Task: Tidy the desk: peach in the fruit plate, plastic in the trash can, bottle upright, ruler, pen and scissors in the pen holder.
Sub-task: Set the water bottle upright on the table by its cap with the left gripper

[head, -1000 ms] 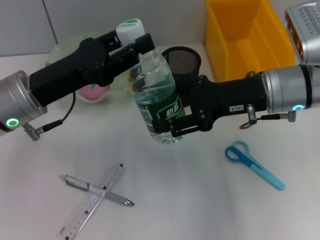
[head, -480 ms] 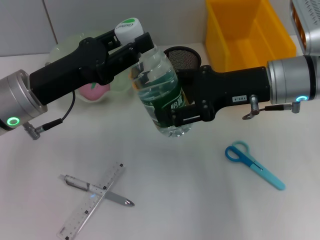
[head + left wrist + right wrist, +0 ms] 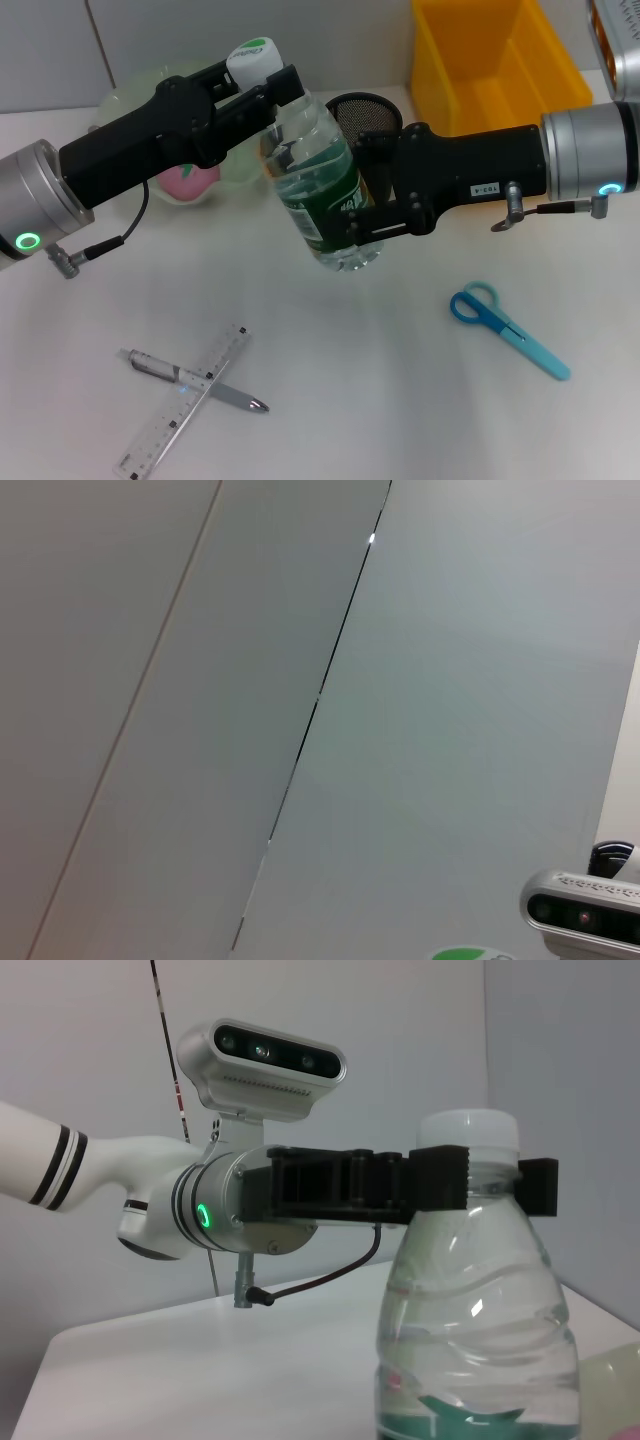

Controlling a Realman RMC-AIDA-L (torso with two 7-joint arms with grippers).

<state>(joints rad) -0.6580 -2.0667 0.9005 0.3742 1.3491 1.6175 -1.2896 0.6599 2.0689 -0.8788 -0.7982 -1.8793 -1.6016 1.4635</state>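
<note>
Bottle: clear plastic, green label, white cap; located at upper centre of the head view, held clear of the desk. Long axis is tilted, cap toward the upper left of the frame, base toward the lower right; in the right wrist view it is seen nearly upright.

Left gripper: entered from the left of the frame, jaws clamped on the bottle neck just under the cap.

Right gripper: entered from the right, jaws closed against the lower body of the bottle at the label.

Peach: seen in the fruit plate, upper left, behind the left arm; judged done.

Pen holder: dark mesh, behind the bottle.

Ruler and pen: crossed, lower left, not yet stowed.

Scissors: blue, lower right, not yet stowed.

Yellow bin: upper right. No loose plastic is seen.

Progress: bottle judged mid-righting; three items left for the holder.
</note>
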